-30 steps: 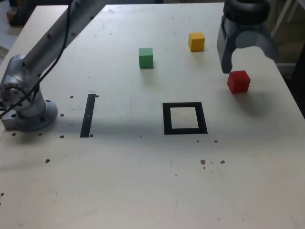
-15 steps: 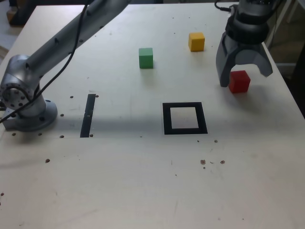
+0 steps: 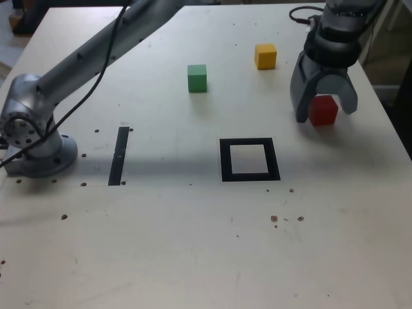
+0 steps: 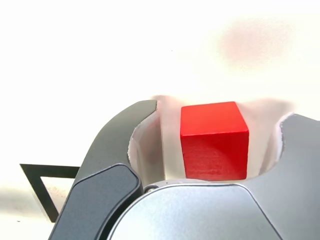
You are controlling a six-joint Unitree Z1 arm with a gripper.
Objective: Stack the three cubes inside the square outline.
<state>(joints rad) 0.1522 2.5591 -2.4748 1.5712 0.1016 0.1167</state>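
Cube, red [image 4: 214, 145], sits between the gripper's [image 3: 326, 117] 2 parted fingers, not grasped.

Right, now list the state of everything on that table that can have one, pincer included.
Pincer: open, jaws on either side of the red cube, a gap showing at both sides in the wrist view.
Red cube: resting on the table, between the jaws, not gripped.
Yellow cube: on the table, unstacked, outside the outline.
Green cube: on the table, unstacked, outside the outline.
Square outline: empty, no cube inside.
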